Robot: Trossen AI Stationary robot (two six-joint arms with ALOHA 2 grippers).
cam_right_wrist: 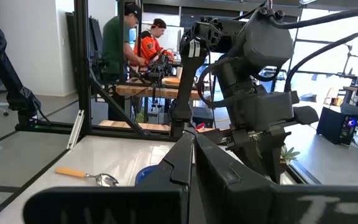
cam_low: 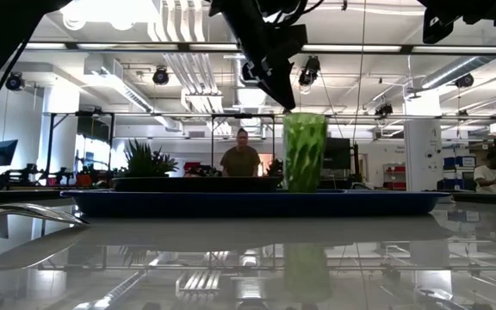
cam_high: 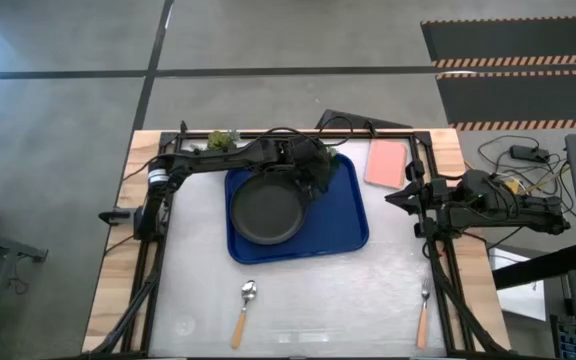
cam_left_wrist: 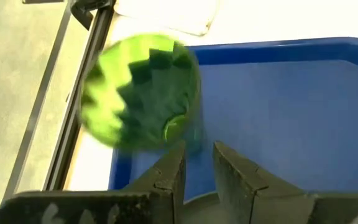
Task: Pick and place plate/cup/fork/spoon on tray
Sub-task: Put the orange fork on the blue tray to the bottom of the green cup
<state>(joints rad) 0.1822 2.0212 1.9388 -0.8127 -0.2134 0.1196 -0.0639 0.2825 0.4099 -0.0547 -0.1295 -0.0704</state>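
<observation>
The green cup (cam_low: 305, 151) stands upright on its base in the blue tray (cam_high: 353, 225), at the tray's far right corner; it also shows in the left wrist view (cam_left_wrist: 143, 93). The black plate (cam_high: 266, 208) lies flat on the tray's left half. My left gripper (cam_left_wrist: 197, 158) hangs just above the cup's rim, its fingers a narrow gap apart with nothing between them. The spoon (cam_high: 245, 303) and the fork (cam_high: 423, 318) lie on the table near its front edge. My right gripper (cam_high: 393, 197) is shut and empty, right of the tray. My left gripper points down over the cup, with one fingertip (cam_low: 288, 105) right at the cup's rim (cam_low: 305, 115). I cannot tell whether it touches the rim. The cup stands on the tray by itself.
A pink flat rectangle (cam_high: 386, 162) lies at the far right, and a small leafy plant (cam_high: 223, 140) stands at the far edge. The tray's right half (cam_high: 338, 215) is bare except for the green cup. People stand in the room behind the table (cam_low: 241, 159).
</observation>
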